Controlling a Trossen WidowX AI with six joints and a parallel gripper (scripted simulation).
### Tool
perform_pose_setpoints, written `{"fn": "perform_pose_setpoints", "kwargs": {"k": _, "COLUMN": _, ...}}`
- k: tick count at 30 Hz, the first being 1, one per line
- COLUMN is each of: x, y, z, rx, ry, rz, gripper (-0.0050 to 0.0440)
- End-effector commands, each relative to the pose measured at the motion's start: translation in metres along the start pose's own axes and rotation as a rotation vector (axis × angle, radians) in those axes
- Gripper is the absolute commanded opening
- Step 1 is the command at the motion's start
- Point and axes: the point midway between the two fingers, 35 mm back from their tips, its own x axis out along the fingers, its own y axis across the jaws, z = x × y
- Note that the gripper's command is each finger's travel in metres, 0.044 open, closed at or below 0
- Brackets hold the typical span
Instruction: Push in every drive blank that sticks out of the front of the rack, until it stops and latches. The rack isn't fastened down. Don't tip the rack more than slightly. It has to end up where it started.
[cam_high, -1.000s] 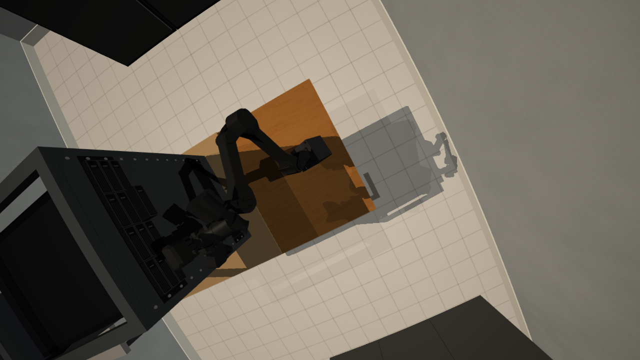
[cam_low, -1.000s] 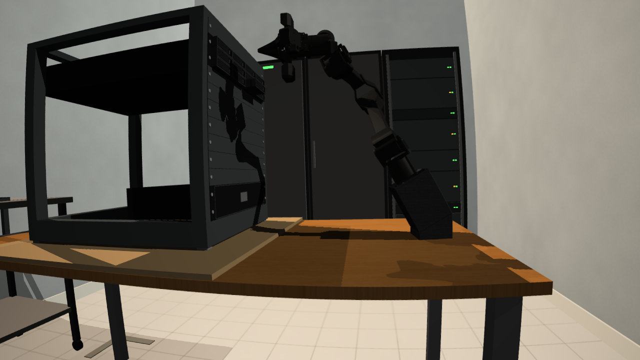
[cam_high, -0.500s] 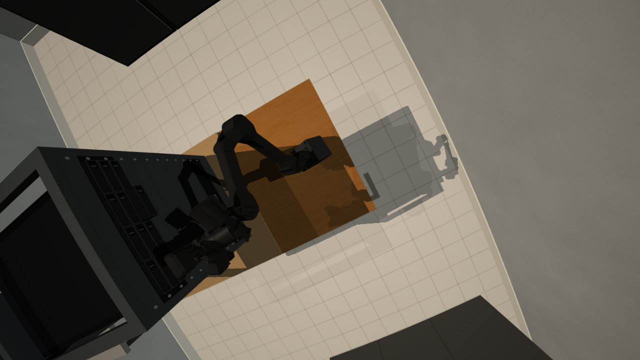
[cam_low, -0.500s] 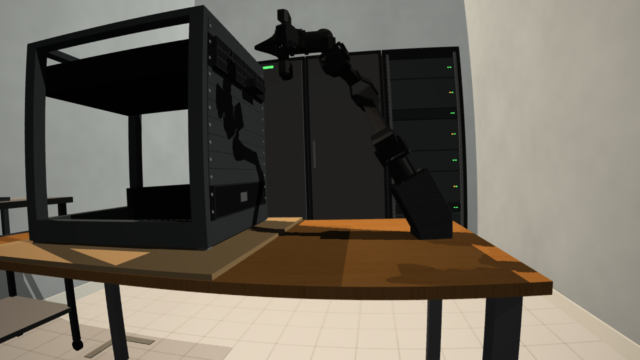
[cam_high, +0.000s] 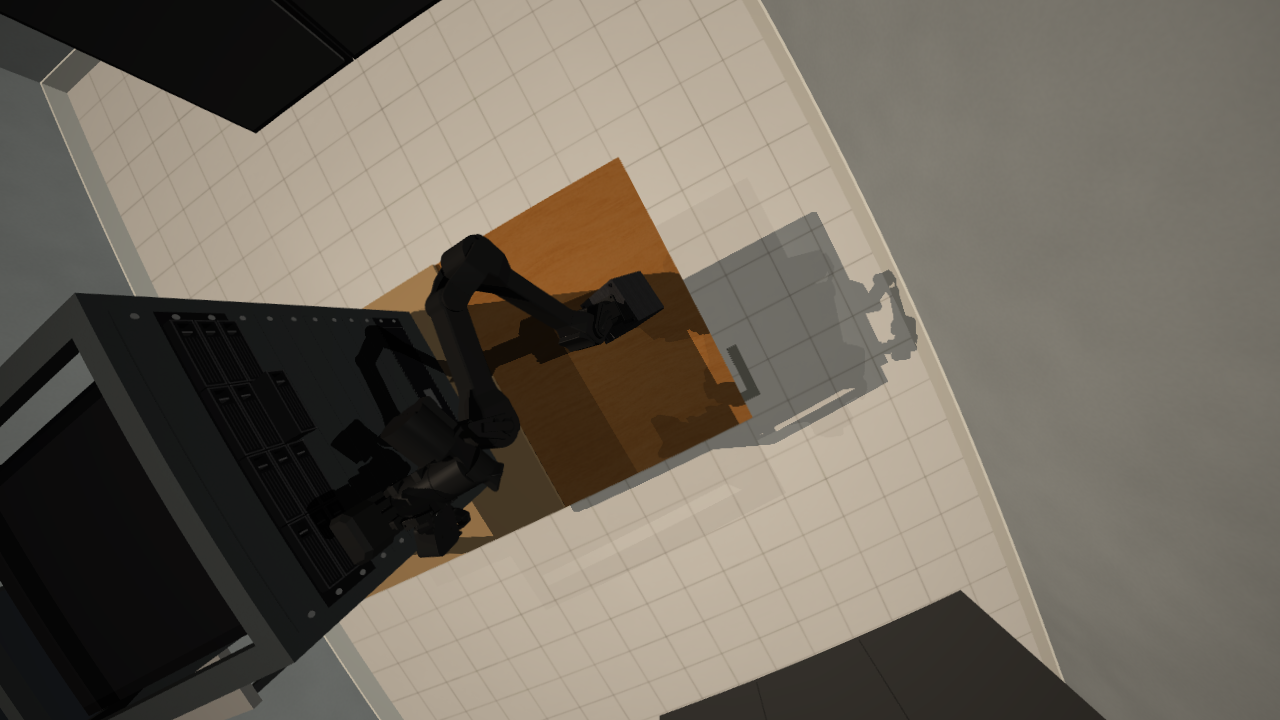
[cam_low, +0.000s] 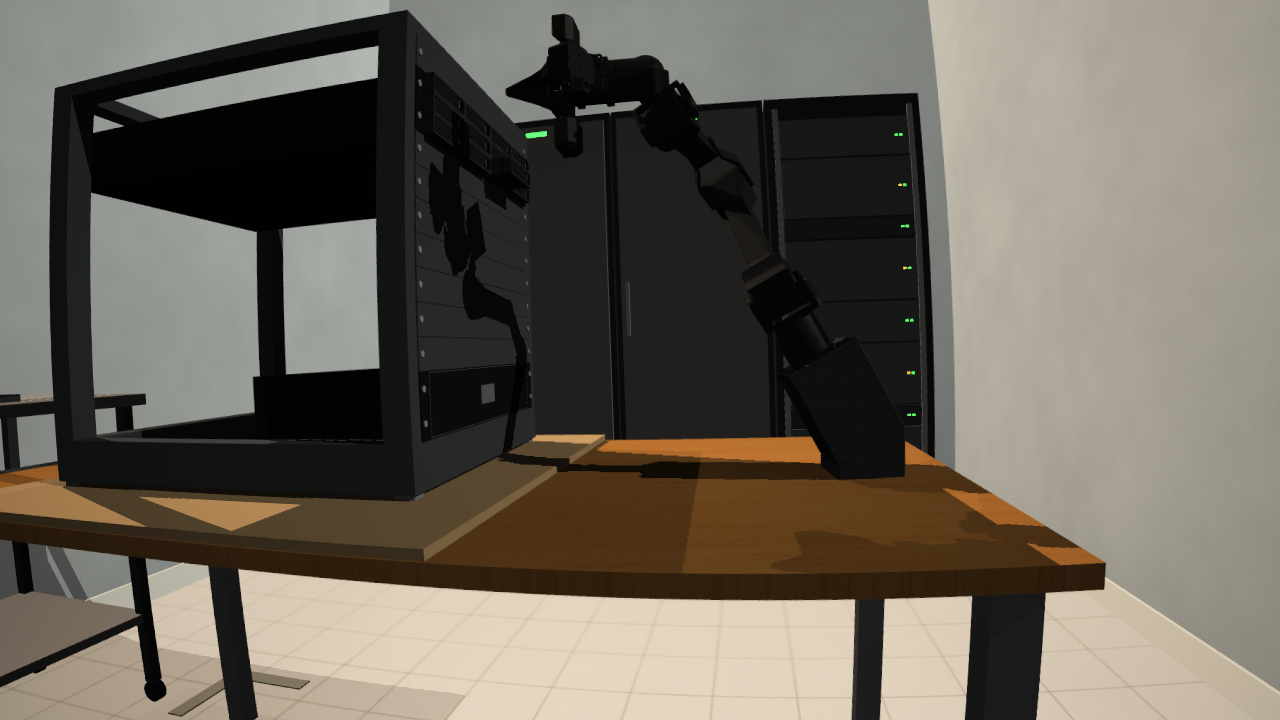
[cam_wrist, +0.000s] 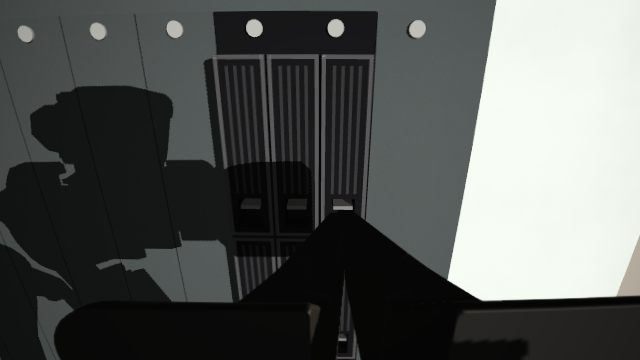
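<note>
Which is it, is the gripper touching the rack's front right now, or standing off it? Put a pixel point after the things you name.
Apart: the exterior view shows background between the shut gripper's (cam_high: 324, 508) (cam_low: 508, 91) (cam_wrist: 343, 214) tips and the rack (cam_high: 192, 497) (cam_low: 395, 268) (cam_wrist: 415, 125).

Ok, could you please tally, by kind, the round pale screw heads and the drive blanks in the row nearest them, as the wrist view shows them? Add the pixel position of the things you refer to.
Screw heads (cam_wrist: 25, 33) (cam_wrist: 98, 31) (cam_wrist: 174, 29) (cam_wrist: 254, 28) (cam_wrist: 336, 28) (cam_wrist: 417, 29): 6
Drive blanks (cam_wrist: 240, 125) (cam_wrist: 292, 110) (cam_wrist: 347, 125), nearest row: 3
Total: 9
</note>
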Motion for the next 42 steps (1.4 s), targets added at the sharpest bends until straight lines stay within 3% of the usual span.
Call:
{"fn": "perform_pose_setpoints", "kwargs": {"k": 1, "x": 0.002, "y": -0.006, "z": -0.002, "rx": 0.015, "ry": 0.008, "rz": -0.003, "gripper": -0.0050}}
{"fn": "perform_pose_setpoints", "kwargs": {"k": 25, "x": 0.003, "y": -0.006, "z": 0.000, "rx": 0.015, "ry": 0.008, "rz": -0.004, "gripper": -0.0050}}
{"fn": "perform_pose_setpoints", "kwargs": {"k": 42, "x": 0.037, "y": -0.006, "z": -0.001, "rx": 0.015, "ry": 0.008, "rz": -0.003, "gripper": -0.0050}}
